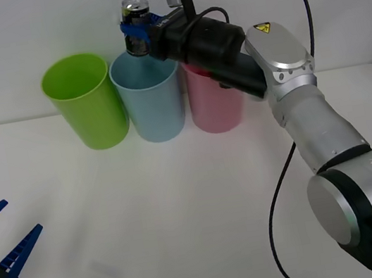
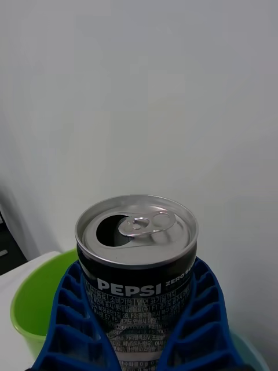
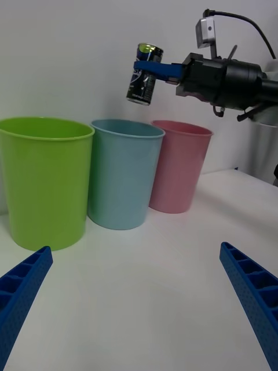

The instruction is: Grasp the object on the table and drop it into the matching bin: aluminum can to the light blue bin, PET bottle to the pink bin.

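My right gripper [image 1: 135, 32] is shut on the aluminum can [image 1: 137, 26], a small dark can with a shiny silver top. It holds the can in the air just above the light blue bin [image 1: 151, 105]. In the left wrist view the can [image 3: 144, 82] hangs slightly tilted over the light blue bin [image 3: 123, 174], with the pink bin [image 3: 177, 165] beside it. Up close, the can [image 2: 136, 255] sits between the blue ribbed fingers [image 2: 66, 324]. The pink bin [image 1: 215, 105] stands partly behind my right arm. My left gripper [image 1: 0, 245] rests open low over the white table [image 1: 185, 217].
A lime green bin [image 1: 85, 102] stands at the left end of the row, touching the light blue one. A plain white wall rises behind the bins. The right arm's cable [image 1: 283, 187] hangs down over the table's right side.
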